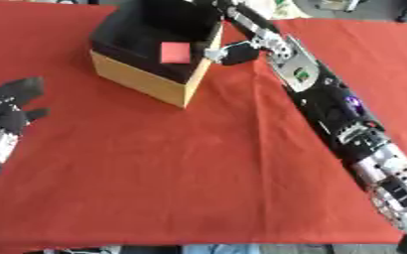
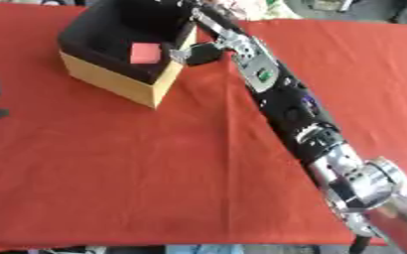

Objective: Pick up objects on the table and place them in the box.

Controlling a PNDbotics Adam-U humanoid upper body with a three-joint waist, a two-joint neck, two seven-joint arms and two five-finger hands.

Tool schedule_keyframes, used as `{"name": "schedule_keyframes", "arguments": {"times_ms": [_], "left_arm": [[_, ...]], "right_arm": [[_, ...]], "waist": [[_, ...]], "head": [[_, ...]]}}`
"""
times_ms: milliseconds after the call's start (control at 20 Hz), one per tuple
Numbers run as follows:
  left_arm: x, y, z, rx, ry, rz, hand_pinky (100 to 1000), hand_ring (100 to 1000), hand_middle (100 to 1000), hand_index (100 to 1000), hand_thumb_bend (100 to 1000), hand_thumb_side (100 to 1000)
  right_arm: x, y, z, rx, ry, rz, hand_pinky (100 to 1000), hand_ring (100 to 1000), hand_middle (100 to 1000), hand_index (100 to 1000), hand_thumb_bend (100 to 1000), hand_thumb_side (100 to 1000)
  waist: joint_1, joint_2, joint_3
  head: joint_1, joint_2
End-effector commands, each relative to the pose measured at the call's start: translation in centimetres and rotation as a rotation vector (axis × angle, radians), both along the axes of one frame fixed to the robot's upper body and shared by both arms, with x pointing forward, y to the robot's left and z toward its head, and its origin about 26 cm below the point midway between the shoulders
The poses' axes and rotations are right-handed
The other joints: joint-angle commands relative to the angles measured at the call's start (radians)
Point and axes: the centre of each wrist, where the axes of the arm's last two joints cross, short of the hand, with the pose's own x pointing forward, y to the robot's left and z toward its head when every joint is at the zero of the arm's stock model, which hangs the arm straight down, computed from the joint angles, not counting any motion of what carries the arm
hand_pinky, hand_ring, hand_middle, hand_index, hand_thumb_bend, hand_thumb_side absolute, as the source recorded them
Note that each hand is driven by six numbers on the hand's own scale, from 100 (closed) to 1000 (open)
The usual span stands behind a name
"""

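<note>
Right hand (image 1: 233, 52) at box (image 1: 146, 82) rim, fingers' state unclear, left hand (image 1: 7, 116) fingers spread, idle.

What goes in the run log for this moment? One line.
right hand at box rim | red block inside box | left hand open, idle above tablecloth

A tan box (image 1: 146, 79) with a black lining sits askew on the table, a red cube (image 1: 175, 52) inside.

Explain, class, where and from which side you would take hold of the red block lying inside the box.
Probably from straight above, pinching two opposite side faces of the red block. It lies flat inside the box, whose dark walls seem to block any sideways approach. The right hand is at the box's rim, closest.
</note>
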Motion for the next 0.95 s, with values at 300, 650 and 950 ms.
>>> {"name": "schedule_keyframes", "arguments": {"times_ms": [300, 650, 950], "left_arm": [[-0.1, 0.5, 0.2, -0.004, -0.007, 0.016, 908, 994, 919, 914, 100, 412], [-0.2, 1.2, -0.3, -0.004, 0.006, 0.052, 907, 995, 919, 914, 100, 415], [-0.4, 2.4, -0.5, -0.018, 0.008, 0.117, 906, 993, 917, 912, 100, 409]], "right_arm": [[-0.8, -0.5, 3.8, 0.075, -0.093, 0.018, 823, 1000, 918, 1000, 246, 270], [-3.0, -0.8, 6.6, 0.170, -0.199, 0.074, 824, 986, 884, 1000, 215, 202], [-5.9, -2.4, 7.2, 0.230, -0.249, 0.104, 807, 957, 852, 994, 154, 144]], "waist": [[0.008, -0.030, -0.015], [0.009, -0.040, -0.051], [0.012, -0.048, -0.097]], "head": [[0.013, 0.001], [0.040, 0.004], [0.071, 0.003]]}}
